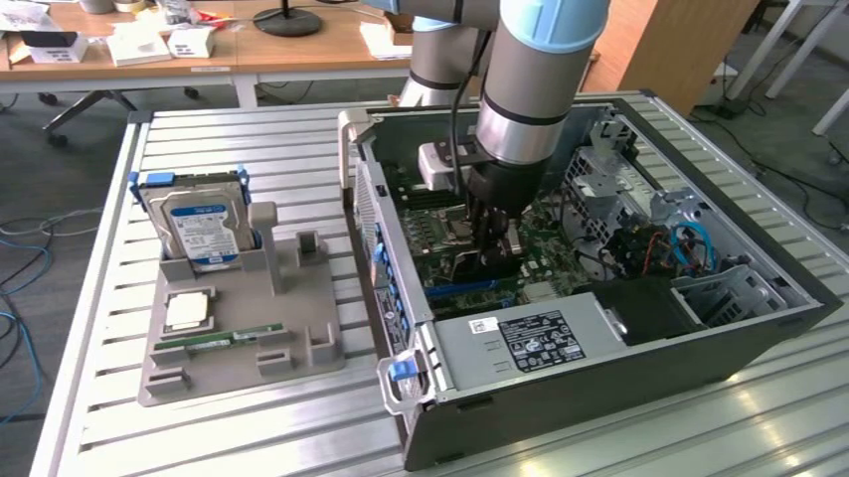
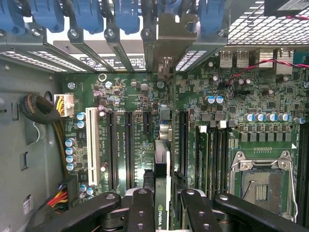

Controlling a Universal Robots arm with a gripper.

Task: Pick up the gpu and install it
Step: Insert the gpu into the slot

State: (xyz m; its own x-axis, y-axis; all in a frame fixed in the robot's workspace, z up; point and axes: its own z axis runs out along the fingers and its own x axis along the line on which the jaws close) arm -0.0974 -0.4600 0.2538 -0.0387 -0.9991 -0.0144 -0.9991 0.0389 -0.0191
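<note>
Fingers [image 2: 141, 210] clamp the gpu [image 2: 162, 162] edge-on above motherboard slots [image 2: 129, 145]; blue latches [image 2: 88, 14] crowd its bracket end

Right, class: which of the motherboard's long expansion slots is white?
The outermost slot, next to the row of small capacitors; the other long slots are black, except one blue one.
</note>
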